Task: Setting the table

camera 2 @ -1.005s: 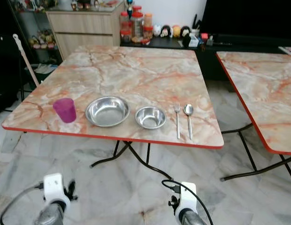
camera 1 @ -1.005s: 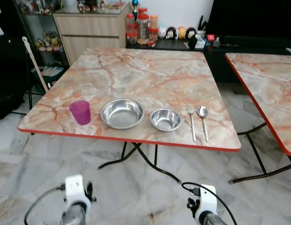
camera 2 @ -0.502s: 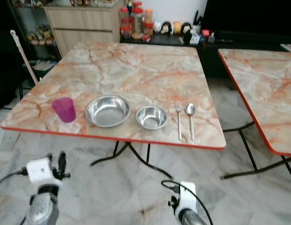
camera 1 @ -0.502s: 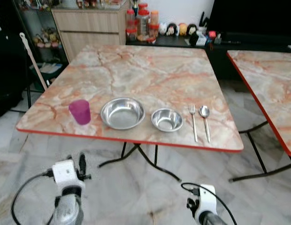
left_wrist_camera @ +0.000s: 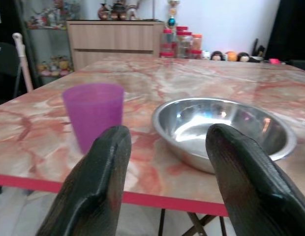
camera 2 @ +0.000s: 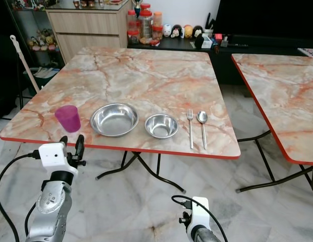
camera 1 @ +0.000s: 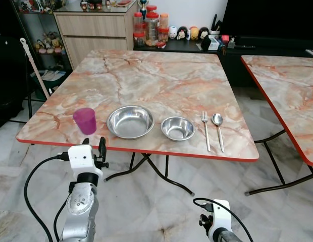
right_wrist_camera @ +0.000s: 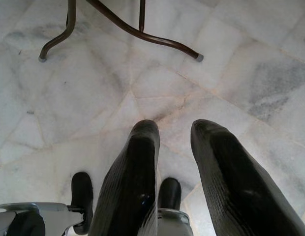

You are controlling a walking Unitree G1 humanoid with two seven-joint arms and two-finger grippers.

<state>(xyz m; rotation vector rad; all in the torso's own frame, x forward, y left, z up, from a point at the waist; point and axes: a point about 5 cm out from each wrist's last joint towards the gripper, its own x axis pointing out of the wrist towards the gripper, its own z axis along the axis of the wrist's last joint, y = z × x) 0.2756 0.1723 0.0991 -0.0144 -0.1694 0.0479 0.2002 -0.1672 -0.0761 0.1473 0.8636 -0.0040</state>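
Note:
On the marble table (camera 1: 161, 75), along its near edge, stand a purple cup (camera 1: 85, 120), a large steel bowl (camera 1: 130, 121), a small steel bowl (camera 1: 178, 128), a fork (camera 1: 206, 131) and a spoon (camera 1: 218, 131). My left gripper (left_wrist_camera: 167, 135) is raised just before the table's edge and is open and empty. It faces the gap between the purple cup (left_wrist_camera: 93, 113) and the large bowl (left_wrist_camera: 224, 130), short of both. My right gripper (right_wrist_camera: 174, 129) hangs low over the floor, its fingers apart with nothing between them.
A second marble table (camera 1: 293, 85) stands to the right across a gap of tiled floor. Curved metal legs (camera 1: 161, 174) run under the near table. A wooden cabinet (camera 1: 96, 27) and jars (camera 1: 151, 25) stand behind, and a pole (camera 1: 35, 68) leans at the left.
My left arm has lifted from low by the floor up to the table's edge, in front of the purple cup. The right arm has stayed low. The things on the table have not moved.

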